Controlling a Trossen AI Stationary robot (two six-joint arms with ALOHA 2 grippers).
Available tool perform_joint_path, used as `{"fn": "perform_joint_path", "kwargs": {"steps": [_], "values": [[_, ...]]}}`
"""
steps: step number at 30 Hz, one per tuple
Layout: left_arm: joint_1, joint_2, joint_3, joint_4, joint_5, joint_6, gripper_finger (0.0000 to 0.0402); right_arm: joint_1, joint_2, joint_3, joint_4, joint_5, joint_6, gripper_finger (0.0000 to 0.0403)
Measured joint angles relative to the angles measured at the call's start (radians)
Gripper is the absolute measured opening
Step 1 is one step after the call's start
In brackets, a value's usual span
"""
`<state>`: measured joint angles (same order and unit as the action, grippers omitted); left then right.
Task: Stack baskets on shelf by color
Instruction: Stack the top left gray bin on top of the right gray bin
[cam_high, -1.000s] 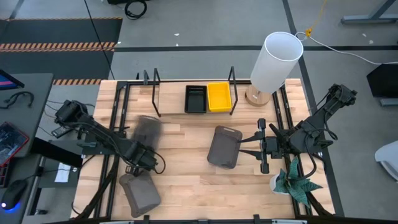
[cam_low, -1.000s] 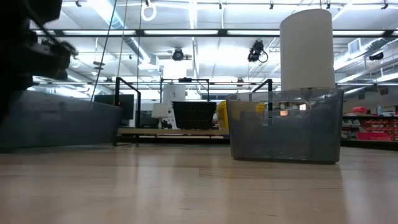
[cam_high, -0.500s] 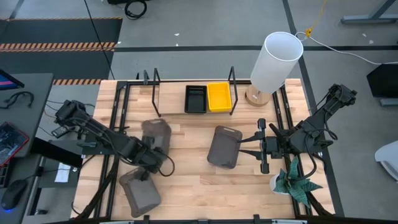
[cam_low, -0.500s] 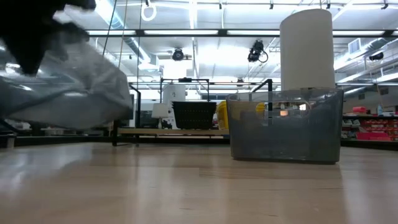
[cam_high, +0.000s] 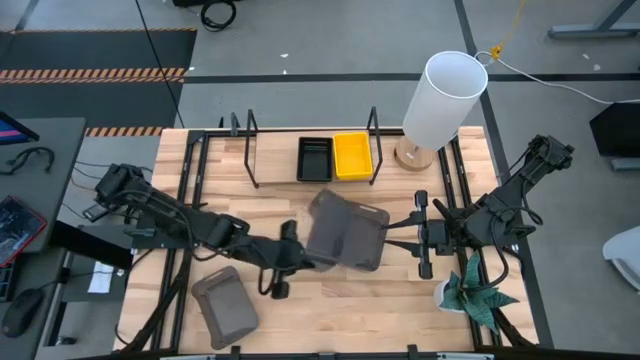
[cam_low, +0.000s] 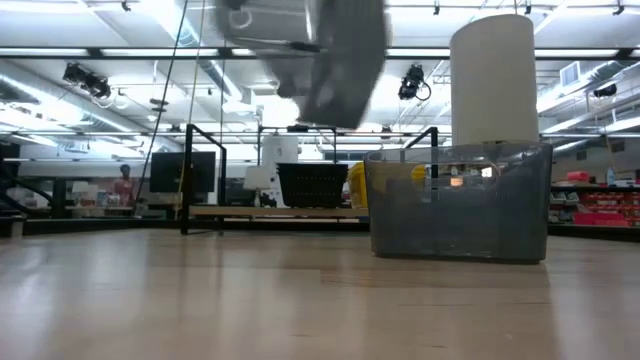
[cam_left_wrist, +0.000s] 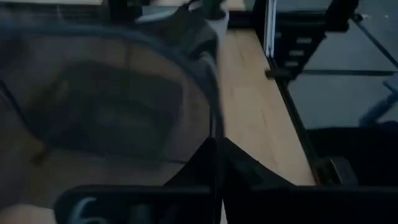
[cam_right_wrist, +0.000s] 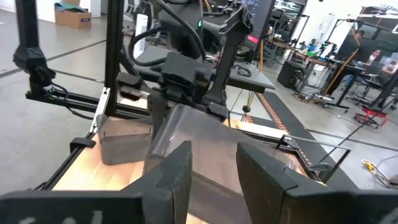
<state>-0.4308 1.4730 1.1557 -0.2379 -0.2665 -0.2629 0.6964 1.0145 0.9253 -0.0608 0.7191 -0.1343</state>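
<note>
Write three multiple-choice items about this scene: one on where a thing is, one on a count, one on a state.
1. Where is the yellow basket?
A. on the shelf, beside the black basket
B. next to the plant
C. under the lamp

2. How many gray baskets are in the high view?
A. one
B. two
C. three

3. What is the left end effector doing?
A. resting open on the table
B. shut on a lifted gray basket
C. holding the lamp

Answers: 1 A, the two sit side by side between the black uprights. 2 C, one held, one under it, one at the table's near left. 3 B, the low view shows that basket in the air.

Bright overhead lighting, motion-blurred gray basket (cam_low: 320, 60)
</note>
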Motion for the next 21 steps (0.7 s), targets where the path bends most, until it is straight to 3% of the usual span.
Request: {"fn": "perform_joint_path", "kwargs": {"steps": [7,14,21], "values": [[0.045,0.109,-0.002,0.234,-0.033,0.102,0.0010,0.060,-0.024,0.000,-0.002,0.088,-0.026,0.0130],[0.097,0.219,-0.001,0.499,0.002,0.138,0.0010,0.160,-0.036,0.000,-0.008,0.241,-0.047,0.0130],[0.146,0.338,0.139,0.391,0.000,0.150,0.0010,0.201,-0.036,0.000,-0.007,0.312,-0.056,0.0130]]}}
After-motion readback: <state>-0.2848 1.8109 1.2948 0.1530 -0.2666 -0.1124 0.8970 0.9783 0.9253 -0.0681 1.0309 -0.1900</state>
